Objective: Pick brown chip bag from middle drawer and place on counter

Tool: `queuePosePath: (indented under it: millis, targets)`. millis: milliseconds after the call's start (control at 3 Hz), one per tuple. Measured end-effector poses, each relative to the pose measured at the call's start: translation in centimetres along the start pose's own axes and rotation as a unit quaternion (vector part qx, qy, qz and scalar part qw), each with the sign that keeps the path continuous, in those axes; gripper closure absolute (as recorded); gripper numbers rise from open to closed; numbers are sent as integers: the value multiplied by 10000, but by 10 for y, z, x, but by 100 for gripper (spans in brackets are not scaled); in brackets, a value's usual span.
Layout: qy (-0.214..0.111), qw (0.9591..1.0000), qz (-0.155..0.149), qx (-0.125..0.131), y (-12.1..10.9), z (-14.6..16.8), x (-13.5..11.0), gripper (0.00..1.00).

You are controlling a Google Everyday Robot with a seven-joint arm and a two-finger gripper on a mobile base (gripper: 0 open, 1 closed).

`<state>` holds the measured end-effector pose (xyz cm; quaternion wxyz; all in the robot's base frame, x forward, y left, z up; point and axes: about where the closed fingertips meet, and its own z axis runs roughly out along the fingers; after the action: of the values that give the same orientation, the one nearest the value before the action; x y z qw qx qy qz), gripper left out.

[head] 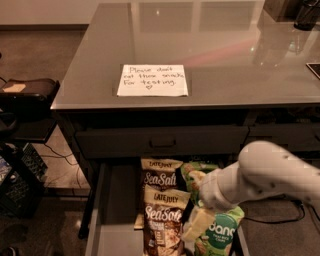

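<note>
The middle drawer (116, 200) stands pulled open below the counter (210, 45), showing its pale grey floor. Two brown chip bags stand in it, one at the back (159, 176) and one in front (163, 220), both upright with "Sea Salt" facing up. Green "dang" pouches (222, 231) sit to their right. My white arm reaches in from the right. My gripper (196, 227) hangs over the drawer, between the front brown bag and the green pouch, partly covering the pouch. It holds nothing that I can see.
A white handwritten note (152, 80) lies on the counter's front part. A shallow shut drawer front with a recessed handle (162, 141) sits above the open drawer. A black crate (20, 185) and a dark stand (30, 90) are at the left. Dark items (306, 14) sit on the counter's back right.
</note>
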<state>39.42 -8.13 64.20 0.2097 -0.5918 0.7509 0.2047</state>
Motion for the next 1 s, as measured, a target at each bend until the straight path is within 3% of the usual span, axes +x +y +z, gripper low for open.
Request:
queuePosePath:
  millis: [333, 667, 1000]
  targets:
    - [-284, 9991, -311, -64, 7, 65, -8, 0]
    - [-359, 9989, -270, 153, -4, 67, -10, 0]
    - [-358, 9989, -270, 152, -4, 67, -10, 0]
